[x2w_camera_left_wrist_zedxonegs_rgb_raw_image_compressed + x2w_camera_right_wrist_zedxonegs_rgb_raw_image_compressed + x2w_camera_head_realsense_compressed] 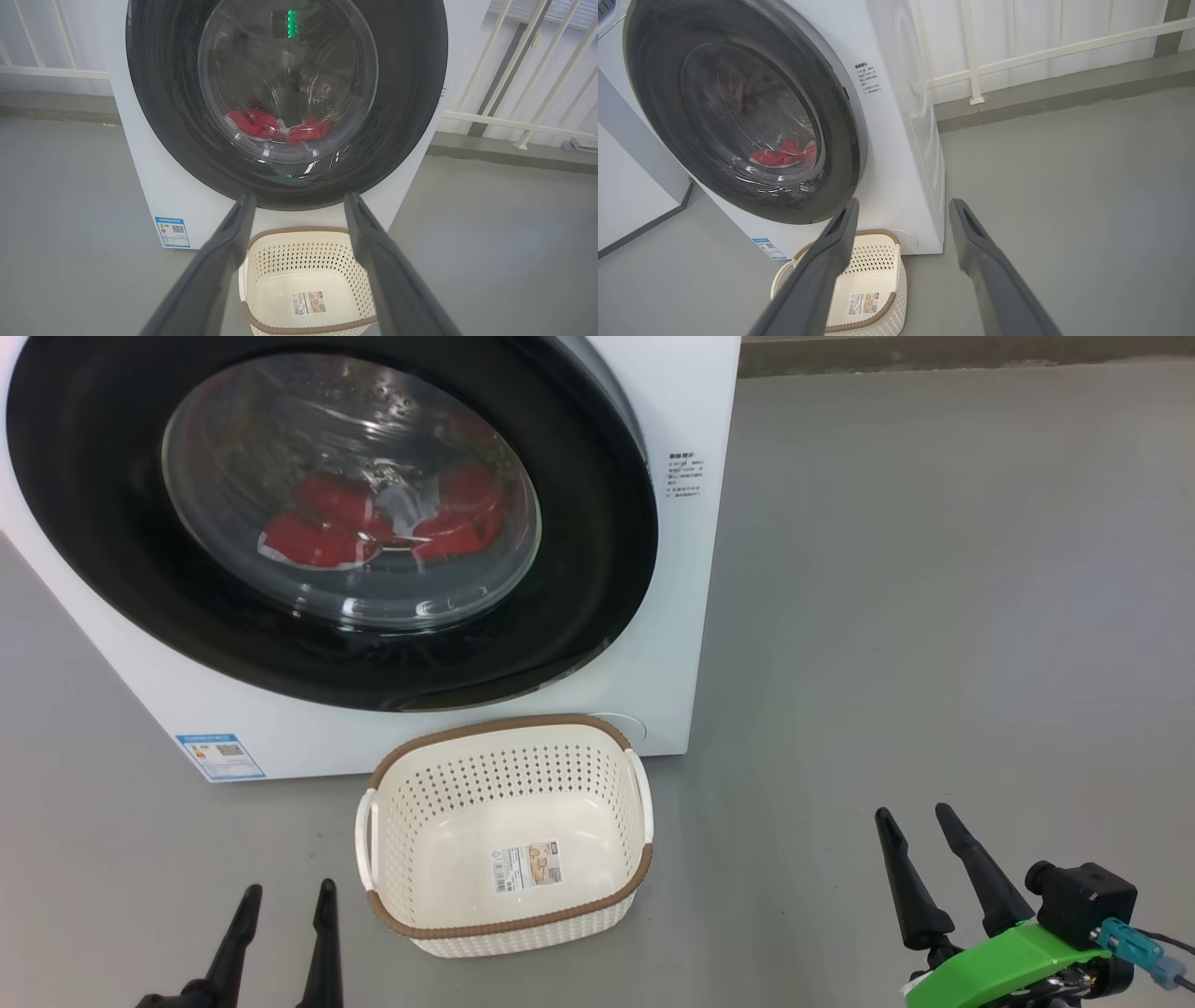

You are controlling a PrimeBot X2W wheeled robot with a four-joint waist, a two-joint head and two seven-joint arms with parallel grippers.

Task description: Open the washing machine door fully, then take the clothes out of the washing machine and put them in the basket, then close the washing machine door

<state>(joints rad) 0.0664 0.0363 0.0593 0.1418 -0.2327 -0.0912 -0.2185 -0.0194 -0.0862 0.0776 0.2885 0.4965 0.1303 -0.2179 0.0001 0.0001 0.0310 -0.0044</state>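
Hanging low at the left of the head view, the left gripper (288,889) stood with its two dark fingers spread wide and nothing between them, short of the machine. Just beyond it, a small blue label (219,756) marked the lower left corner of the white washing machine (677,616). The washing machine door (93,541) sat shut against the front, its glossy black rim ringing the bulging glass window. Through that glass the clothes (317,537), a red heap with white trim, lay at the bottom of the drum, out of reach until the door is swung aside. Directly below the door, hard by the machine's base, the basket (509,722) stood upright on the grey floor (934,616). It was empty but for a paper label (527,866) on its base, and was apparently parked there so garments could go in with a short carry. Farther right, well apart from the basket, the right gripper (913,812) was likewise wide and empty, on the side nearer the door's right edge. Judged from this, the first step, opening the door, had not yet begun. Which edge carries the latch could not be made out.
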